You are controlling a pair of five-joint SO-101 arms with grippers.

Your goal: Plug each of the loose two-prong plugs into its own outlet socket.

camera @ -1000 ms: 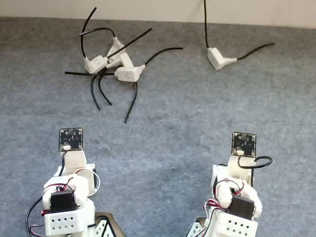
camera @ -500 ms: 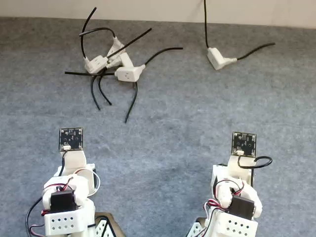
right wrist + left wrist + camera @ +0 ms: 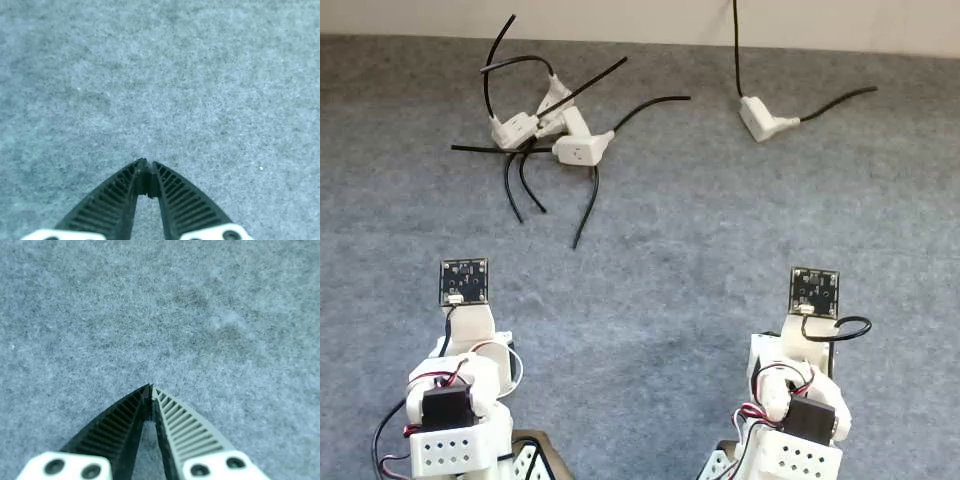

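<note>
High view: a tangle of white plugs and sockets [image 3: 552,132] with black cords is seen far left on the grey carpet [image 3: 720,250]. One more white connector [image 3: 763,118] is seen far right, well apart from it. One arm [image 3: 458,385] is parked near left, the other arm [image 3: 798,395] near right.
Left wrist view: the left gripper [image 3: 151,390] is clamped tip to tip, nothing gripped, carpet beneath.
Right wrist view: the right gripper [image 3: 146,167] is likewise pinched closed on nothing.

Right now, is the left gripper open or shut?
Shut: the left gripper shows its fingertips touching in its wrist view, nothing between them.
</note>
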